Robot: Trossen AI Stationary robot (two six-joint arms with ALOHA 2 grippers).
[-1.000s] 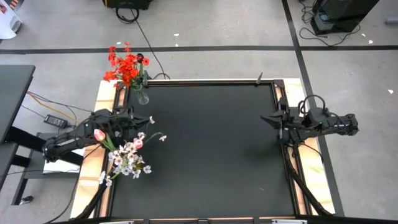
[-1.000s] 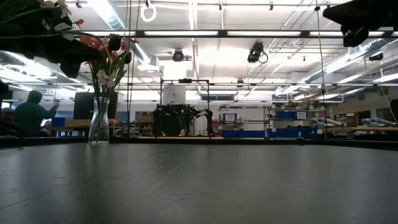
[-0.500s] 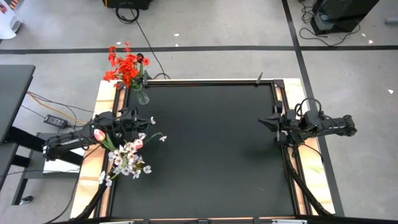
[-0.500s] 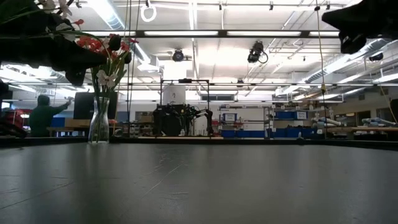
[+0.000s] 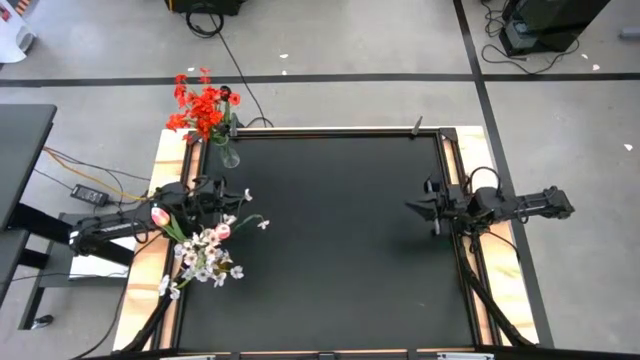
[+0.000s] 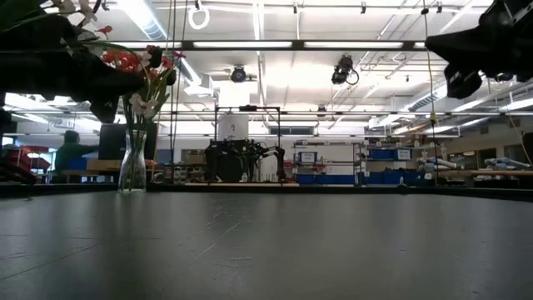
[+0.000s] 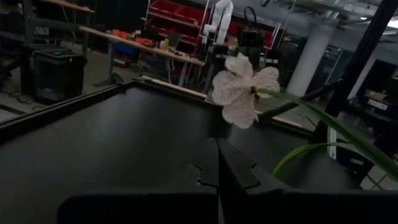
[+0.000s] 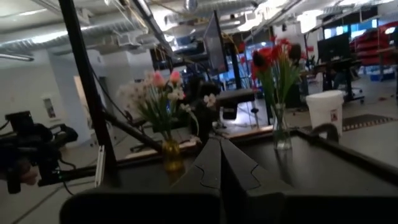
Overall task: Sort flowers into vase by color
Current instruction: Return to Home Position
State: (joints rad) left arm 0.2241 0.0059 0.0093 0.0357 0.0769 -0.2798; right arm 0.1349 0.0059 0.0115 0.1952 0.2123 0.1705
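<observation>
The black table lay bare across its middle, with no flower loose on it, so we judged the sorting finished and only the drawing back of the arms left to do.

The left arm reached in from the table's left edge, right beside the pink and white bunch. The right arm reached in from the right edge, well apart from every flower.

The red flowers stood in the clear vase at the far left corner. The pink tulips and white sprays stood in the yellow vase at the left edge, their stems leaning out over the table.

The left gripper had its fingers pressed together with nothing between them. The right gripper was closed and empty likewise.

One white blossom hung just ahead of the left fingers, and a green leaf crossed close by.

We judged the left arm to need the care. It should rise first, then draw back along its own line, fingers kept closed so that no stem could catch. A snagged stem could tip the yellow vase. The right arm had a free path.
</observation>
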